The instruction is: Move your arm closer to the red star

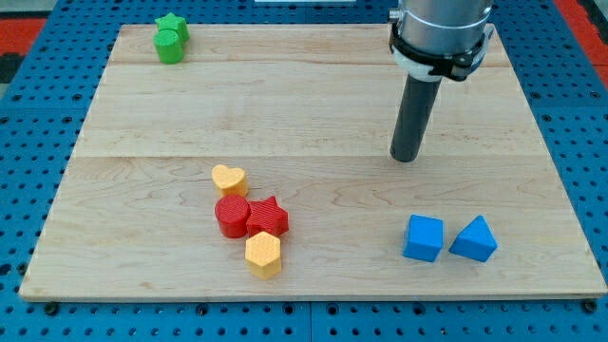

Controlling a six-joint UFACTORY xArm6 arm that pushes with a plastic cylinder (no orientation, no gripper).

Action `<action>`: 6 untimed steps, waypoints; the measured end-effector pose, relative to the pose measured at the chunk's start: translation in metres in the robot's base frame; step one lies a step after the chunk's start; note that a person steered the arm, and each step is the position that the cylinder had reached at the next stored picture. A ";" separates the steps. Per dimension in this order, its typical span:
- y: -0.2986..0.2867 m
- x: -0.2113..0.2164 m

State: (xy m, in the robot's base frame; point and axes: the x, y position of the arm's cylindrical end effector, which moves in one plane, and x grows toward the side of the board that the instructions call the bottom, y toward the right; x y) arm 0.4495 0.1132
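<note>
One red star (pixel 269 217) — my tip (pixel 406 158) well apart.

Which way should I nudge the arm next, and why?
Probably slide my tip toward the view's lower left. The red star lies there, well apart from the tip, packed against the red cylinder and yellow hexagon, with bare board between.

The arm shows as a wide, rounded housing in glossy grey metal, ringed by a black band with a thin white cable or edge looping beneath it. From its underside comes a straight, smooth, matt rod of dark charcoal grey, round in section and the same width all along. My tip (pixel 406 159) is the rod's blunt, flat end.
</note>
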 end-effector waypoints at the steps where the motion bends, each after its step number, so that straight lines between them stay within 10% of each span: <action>1: -0.009 0.004; 6: -0.189 0.099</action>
